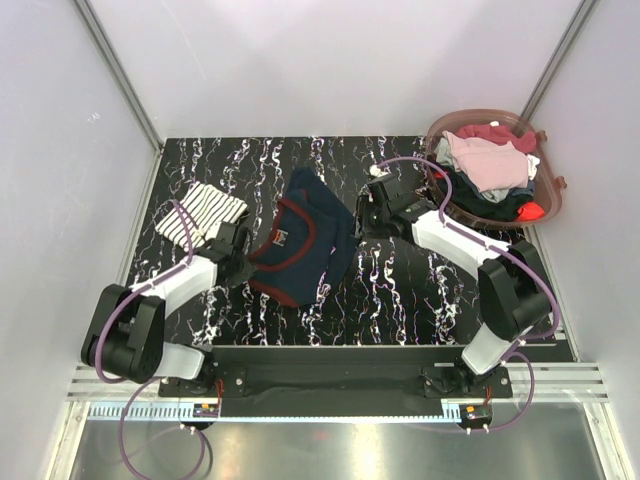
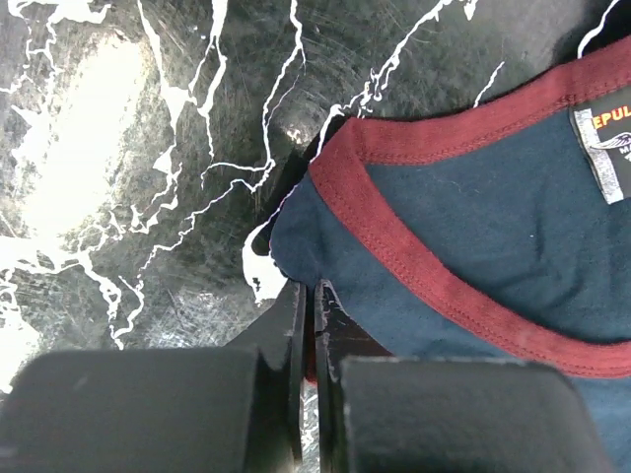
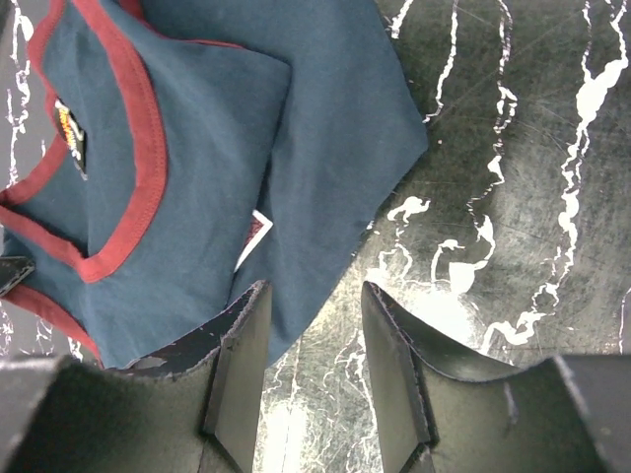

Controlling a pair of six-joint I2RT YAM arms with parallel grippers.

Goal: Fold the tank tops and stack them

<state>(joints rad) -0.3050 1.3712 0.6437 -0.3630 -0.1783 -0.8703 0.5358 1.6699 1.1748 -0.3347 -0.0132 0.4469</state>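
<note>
The dark navy tank top (image 1: 300, 240) with dark red trim lies crumpled at the middle of the black marbled table (image 1: 400, 290). My left gripper (image 1: 245, 262) is at its left edge. In the left wrist view that gripper (image 2: 314, 288) is shut on the navy tank top (image 2: 473, 197) near the red neckline trim. My right gripper (image 1: 362, 222) stands open at the top's right side. In the right wrist view its left finger (image 3: 242, 335) rests over the navy cloth (image 3: 197, 148), and bare table shows between the fingers of the gripper (image 3: 314, 288). The striped white tank top (image 1: 200, 210) lies folded at the far left.
A brown basket (image 1: 553, 170) heaped with pink, red and dark clothes stands at the back right corner. Pale walls close in the table on the left, back and right. A metal rail runs along the near edge by the arm bases.
</note>
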